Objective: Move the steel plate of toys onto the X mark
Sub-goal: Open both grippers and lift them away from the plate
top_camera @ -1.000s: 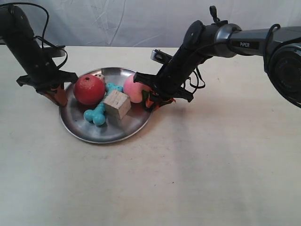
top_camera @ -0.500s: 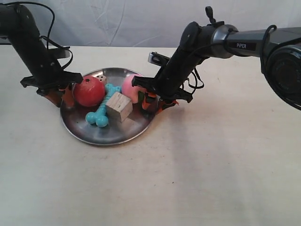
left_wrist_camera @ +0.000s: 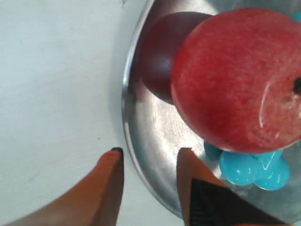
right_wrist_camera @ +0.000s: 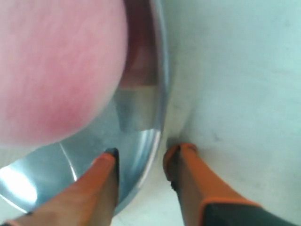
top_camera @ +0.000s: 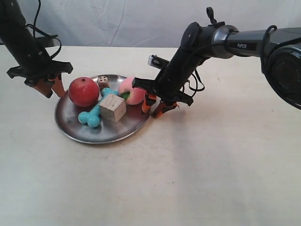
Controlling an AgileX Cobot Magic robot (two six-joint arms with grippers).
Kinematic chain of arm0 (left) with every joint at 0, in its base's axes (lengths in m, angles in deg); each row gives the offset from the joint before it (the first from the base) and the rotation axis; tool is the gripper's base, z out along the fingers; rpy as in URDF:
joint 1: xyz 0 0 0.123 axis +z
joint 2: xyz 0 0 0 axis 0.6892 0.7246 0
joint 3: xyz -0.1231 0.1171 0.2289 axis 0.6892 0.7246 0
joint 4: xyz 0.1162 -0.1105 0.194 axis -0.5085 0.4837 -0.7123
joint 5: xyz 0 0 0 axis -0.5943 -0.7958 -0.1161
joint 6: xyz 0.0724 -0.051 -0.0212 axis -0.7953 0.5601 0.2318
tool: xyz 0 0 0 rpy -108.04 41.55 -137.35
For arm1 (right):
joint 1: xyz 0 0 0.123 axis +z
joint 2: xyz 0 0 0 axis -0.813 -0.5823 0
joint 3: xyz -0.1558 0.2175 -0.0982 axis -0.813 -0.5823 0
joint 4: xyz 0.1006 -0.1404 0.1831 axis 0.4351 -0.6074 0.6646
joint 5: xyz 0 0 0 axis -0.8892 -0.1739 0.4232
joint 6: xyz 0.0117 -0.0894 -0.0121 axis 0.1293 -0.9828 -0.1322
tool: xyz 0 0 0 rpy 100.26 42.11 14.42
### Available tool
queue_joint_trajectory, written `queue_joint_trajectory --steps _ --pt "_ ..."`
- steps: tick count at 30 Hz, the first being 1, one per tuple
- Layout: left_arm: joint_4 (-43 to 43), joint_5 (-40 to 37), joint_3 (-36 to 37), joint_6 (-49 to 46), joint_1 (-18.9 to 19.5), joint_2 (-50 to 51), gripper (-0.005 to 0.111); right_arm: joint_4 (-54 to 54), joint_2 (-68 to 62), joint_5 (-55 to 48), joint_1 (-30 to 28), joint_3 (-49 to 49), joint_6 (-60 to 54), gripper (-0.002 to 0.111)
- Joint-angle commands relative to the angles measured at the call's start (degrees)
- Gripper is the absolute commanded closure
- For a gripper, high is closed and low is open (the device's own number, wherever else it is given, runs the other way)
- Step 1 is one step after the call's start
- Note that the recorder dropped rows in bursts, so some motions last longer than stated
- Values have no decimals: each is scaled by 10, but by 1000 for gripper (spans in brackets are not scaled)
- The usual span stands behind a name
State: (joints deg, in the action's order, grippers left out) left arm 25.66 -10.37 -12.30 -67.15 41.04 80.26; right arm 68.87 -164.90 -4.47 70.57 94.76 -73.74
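Observation:
The steel plate (top_camera: 117,133) lies on the table holding the red ball (top_camera: 83,91), pink peach ball (top_camera: 132,90), teal bone (top_camera: 91,115), wooden cube (top_camera: 112,108) and die (top_camera: 102,81). My left gripper (top_camera: 51,87) is on the arm at the exterior view's left. It hovers open over the plate's rim (left_wrist_camera: 136,155) beside the red ball (left_wrist_camera: 235,80); one finger is over the table, the other over the plate. My right gripper (top_camera: 153,109) is open and straddles the opposite rim (right_wrist_camera: 157,122) next to the peach (right_wrist_camera: 56,70). The X mark is not in view.
A pale cloth backdrop (top_camera: 117,21) closes off the far edge of the table. The light tabletop (top_camera: 188,179) stretches wide in front of and to the right of the plate. The right arm's dark links and cables (top_camera: 244,40) reach in from the upper right.
The plate has slid a little to the left and its toys have shifted, so the die now shows more clearly. My left gripper rose and drew back from the rim. The right gripper followed slightly.

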Motion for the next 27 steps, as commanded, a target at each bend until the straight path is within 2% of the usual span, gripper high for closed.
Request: queue_joint_trajectory --steps 1,8,10,13,14,15,16,21,27 --pt "-12 -3 -4 5 3 -8 70 -4 20 -17 -22 2 -4 69" --pt "-36 -3 -4 5 3 -52 70 -39 93 -44 -42 2 -27 69" --pt "-44 -3 -4 5 3 -79 76 -65 119 -60 -42 2 -48 72" --pt "-44 -3 -4 5 3 -135 95 -114 171 -64 -41 -3 -70 91" --pt "-44 -3 1 5 3 -160 102 -128 199 -55 -41 -13 -70 103" --pt "-44 -3 7 5 3 -182 107 -135 221 -48 -41 -22 -71 109" --pt "-41 -3 19 4 3 -213 107 -141 245 -38 -41 -39 -74 108" --pt "4 118 137 -7 -1 -394 107 -157 428 63 -41 -178 -90 108" --pt "121 366 387 -119 -37 -638 107 -165 666 258 -23 -437 -95 108"
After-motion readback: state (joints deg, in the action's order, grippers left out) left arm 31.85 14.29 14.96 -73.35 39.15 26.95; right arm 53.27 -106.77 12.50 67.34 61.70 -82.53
